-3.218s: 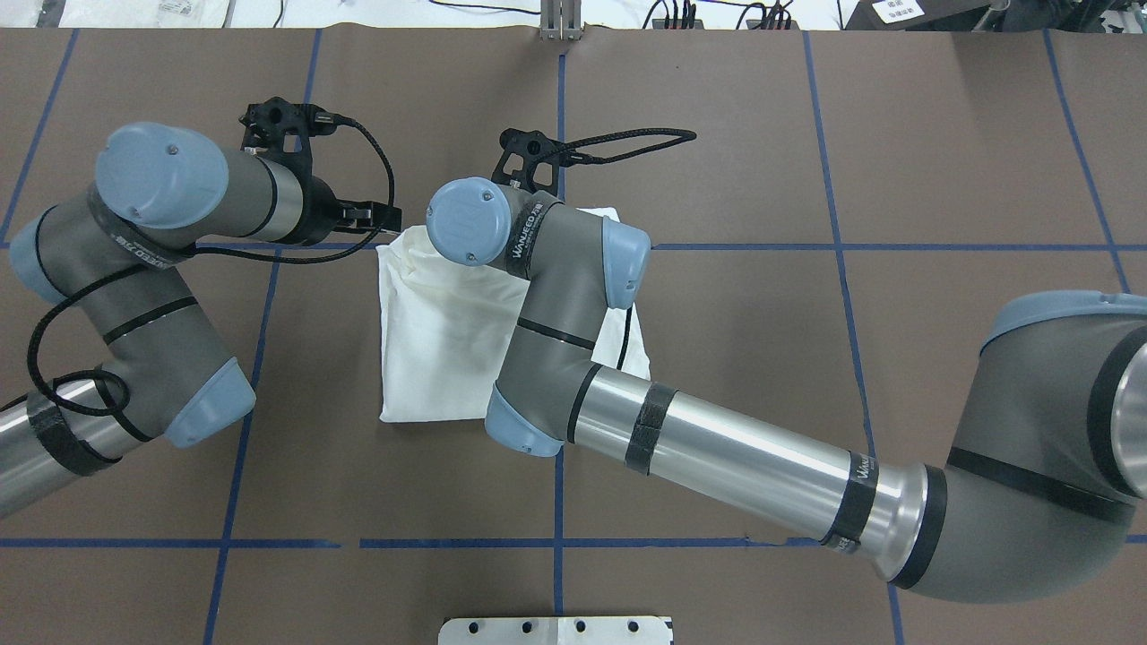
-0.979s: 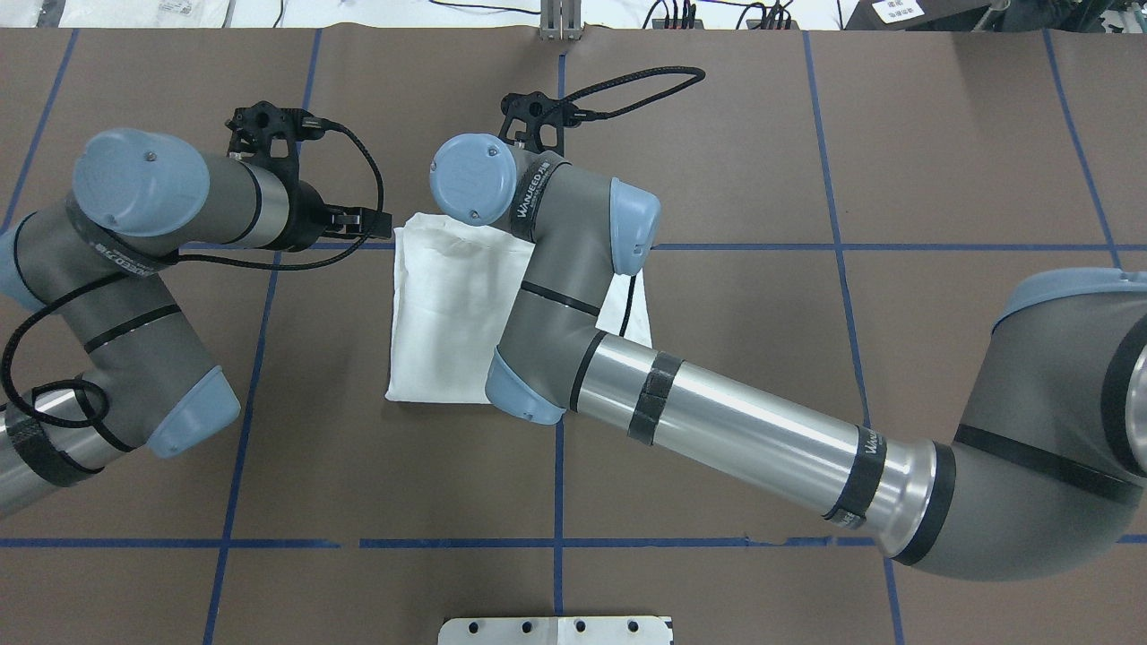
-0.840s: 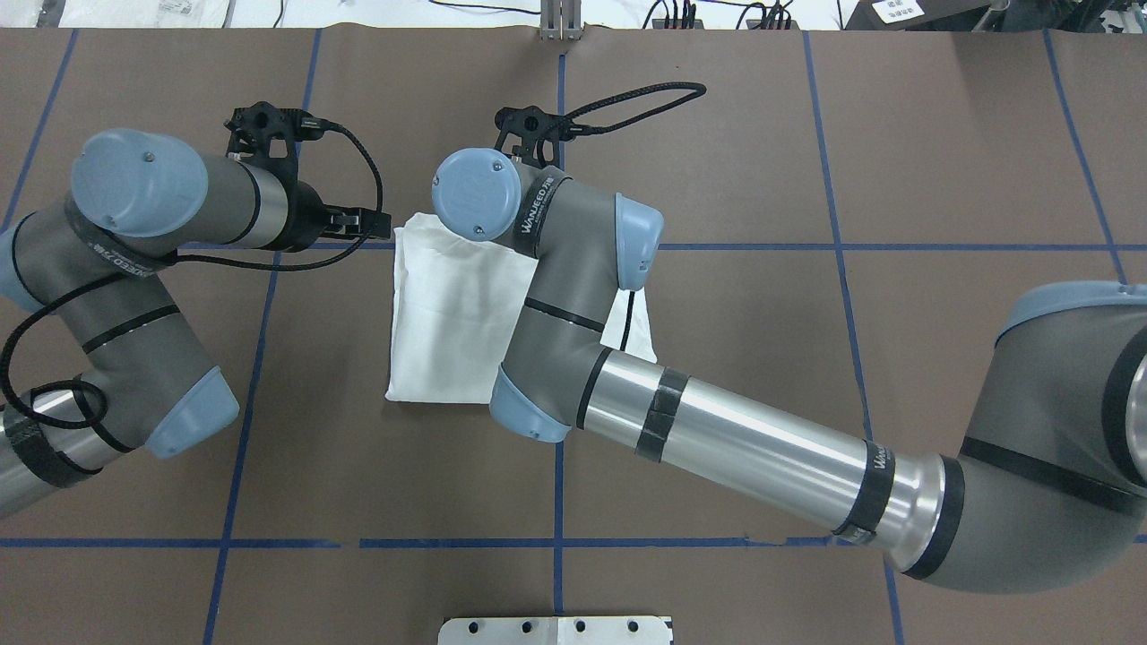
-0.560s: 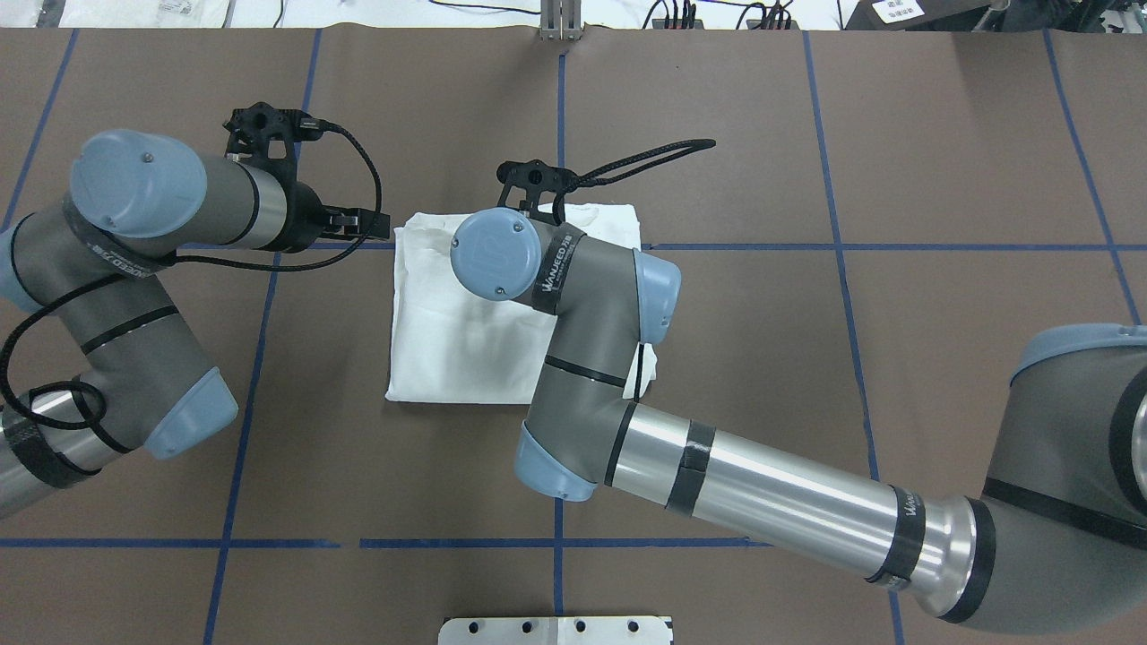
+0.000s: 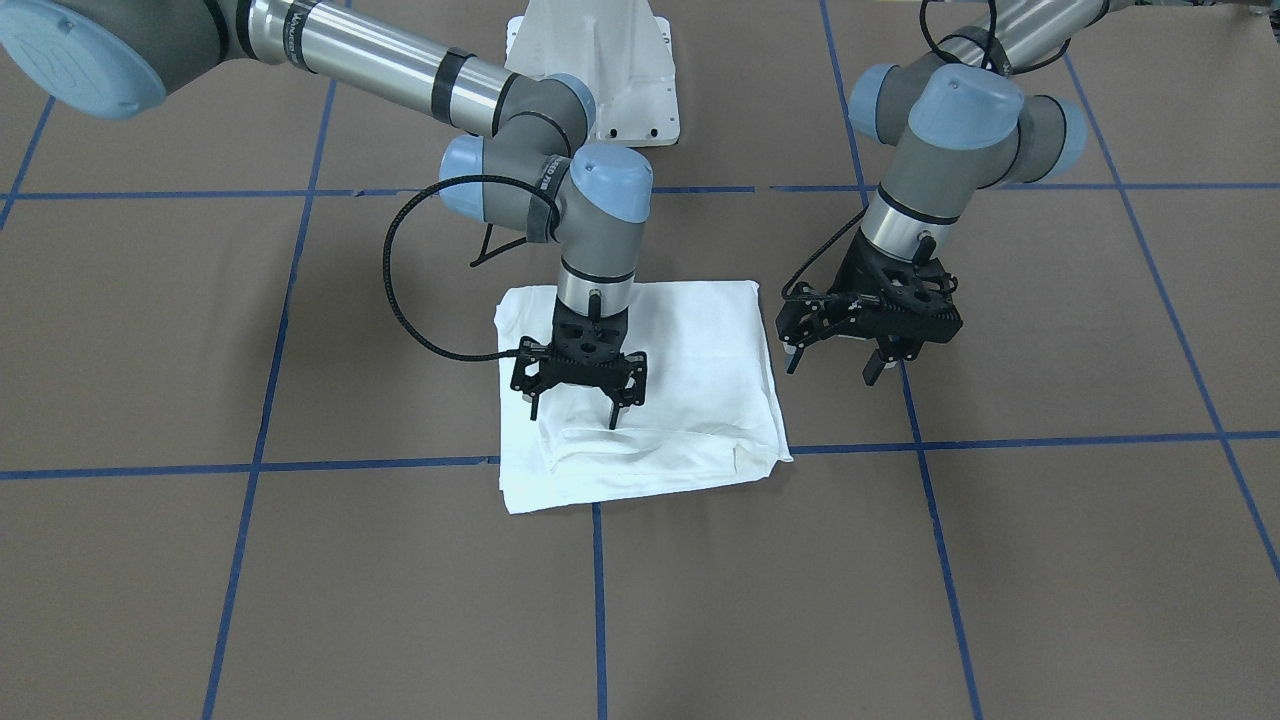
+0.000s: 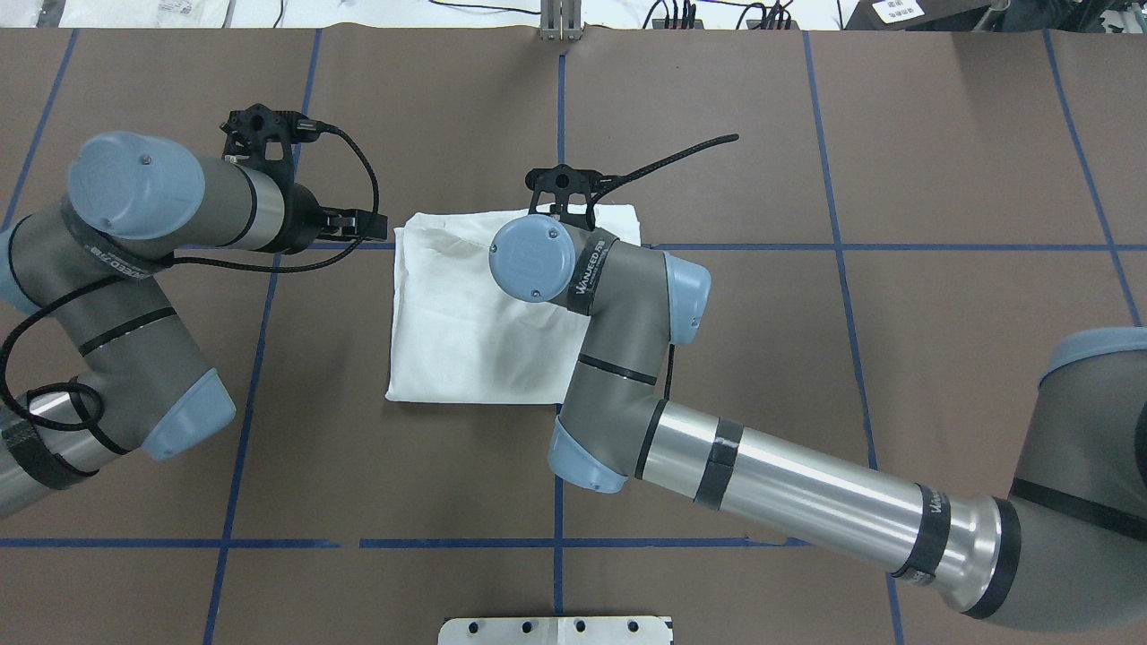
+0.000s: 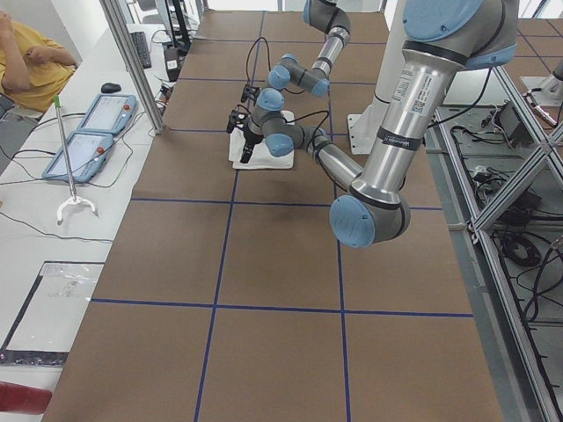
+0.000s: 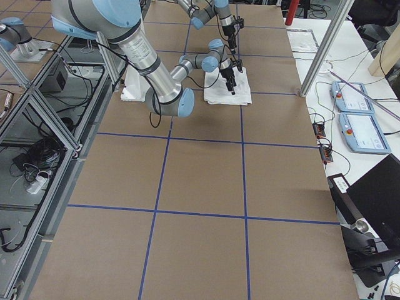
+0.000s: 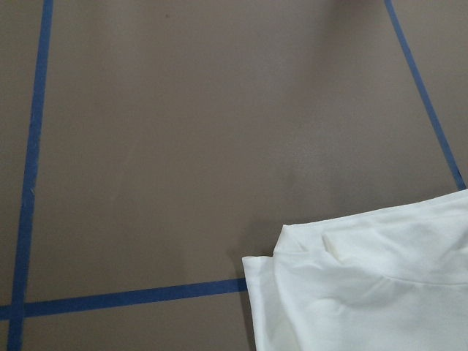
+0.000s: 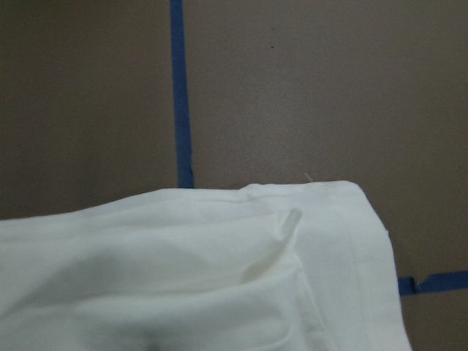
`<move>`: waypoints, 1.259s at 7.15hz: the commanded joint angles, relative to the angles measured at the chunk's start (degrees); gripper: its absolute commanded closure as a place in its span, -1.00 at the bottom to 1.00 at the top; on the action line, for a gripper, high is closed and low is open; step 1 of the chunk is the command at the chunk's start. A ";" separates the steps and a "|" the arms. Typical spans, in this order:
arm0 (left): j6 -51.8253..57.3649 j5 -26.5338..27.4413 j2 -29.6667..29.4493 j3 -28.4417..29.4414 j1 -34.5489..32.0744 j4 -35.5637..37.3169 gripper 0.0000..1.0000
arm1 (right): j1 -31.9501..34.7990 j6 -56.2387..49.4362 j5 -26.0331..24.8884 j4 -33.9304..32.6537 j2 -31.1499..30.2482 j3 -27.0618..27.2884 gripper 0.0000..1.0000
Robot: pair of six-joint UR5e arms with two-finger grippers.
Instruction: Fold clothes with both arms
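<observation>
Plain brown paper [image 6: 806, 376] crossed by blue tape lines [image 6: 896, 246] covered the table, and the white pedestal base [image 5: 590, 70] stood at the robot's edge of it. Straight out from that base, near the middle of the table, lay the T-shirt [image 5: 690, 400]. It was folded into a thick, roughly rectangular packet, and its stacked layers showed as a ridge along the edge farthest from the base. One tape line ran out from the base under the cloth, and a crossing line passed under the packet's outer part. The right arm [image 6: 789, 484] reached out from beside the base and bent down over the shirt. The right gripper [image 5: 575, 412] pointed downward above the half of the packet farther from the base, fingers spread wide with nothing between them. Whether the tips touched the cloth could not be told. The left arm [image 6: 134, 296] came in from the base's other side. The left gripper [image 5: 830, 370] hung over bare paper just beside the shirt's edge, about as far out from the base as the right one, its fingers likewise parted and empty. Each wrist camera showed only a corner of the folded shirt on the paper. Well away from the base, beyond the table's far side, a person [image 7: 26, 53] in a yellow top was at a white bench with two pendants [image 7: 92, 127] lying on it.
</observation>
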 commanded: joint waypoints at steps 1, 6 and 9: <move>-0.03 0.01 0.05 -0.05 0.00 -0.03 -1.00 | 3.39 -4.88 -0.16 -0.07 -2.00 -1.49 -1.00; -0.03 -0.08 -0.04 -0.57 0.09 -0.03 -1.00 | 9.98 -13.07 3.94 0.28 -3.95 -1.06 -1.00; 0.67 -1.30 0.22 -2.85 -0.09 0.67 -1.00 | 16.21 -17.28 23.09 -0.16 -5.78 5.86 -1.00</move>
